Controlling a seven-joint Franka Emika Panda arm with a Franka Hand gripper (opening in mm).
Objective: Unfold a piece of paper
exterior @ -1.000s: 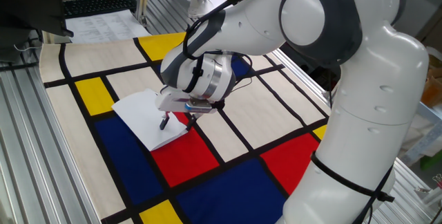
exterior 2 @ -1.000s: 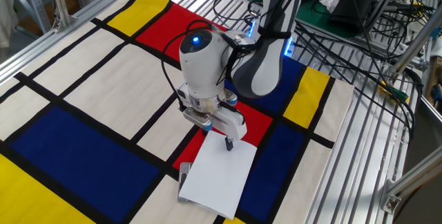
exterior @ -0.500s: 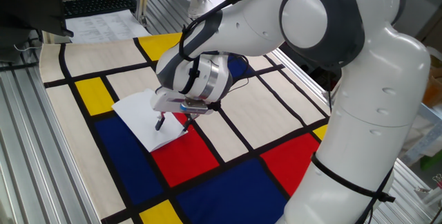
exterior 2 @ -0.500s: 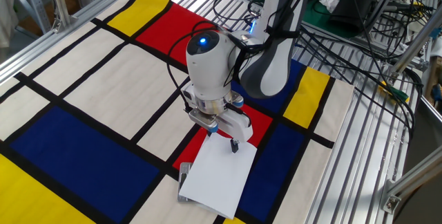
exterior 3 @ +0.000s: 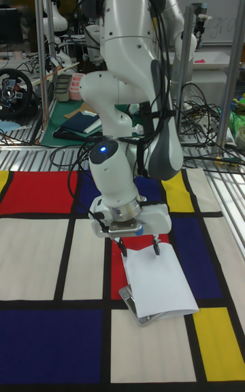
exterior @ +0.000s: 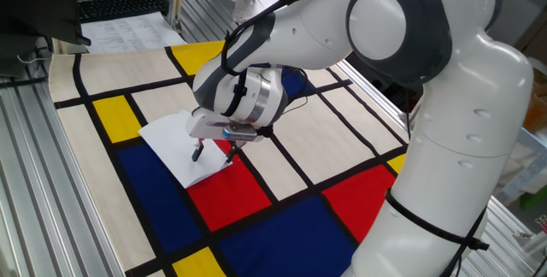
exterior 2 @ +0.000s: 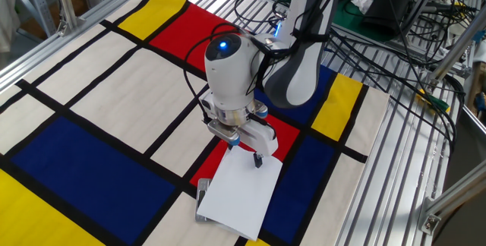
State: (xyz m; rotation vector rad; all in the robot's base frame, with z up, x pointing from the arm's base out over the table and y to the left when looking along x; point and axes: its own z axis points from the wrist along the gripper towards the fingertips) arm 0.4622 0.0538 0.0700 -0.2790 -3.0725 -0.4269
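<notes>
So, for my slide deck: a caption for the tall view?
Robot arm poised over a folded white paper on a colourful checked mat.

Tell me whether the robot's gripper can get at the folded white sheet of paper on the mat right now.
Probably yes. The gripper hangs directly over one end of the folded white sheet of paper, fingertips close above it, with nothing between them.
</notes>
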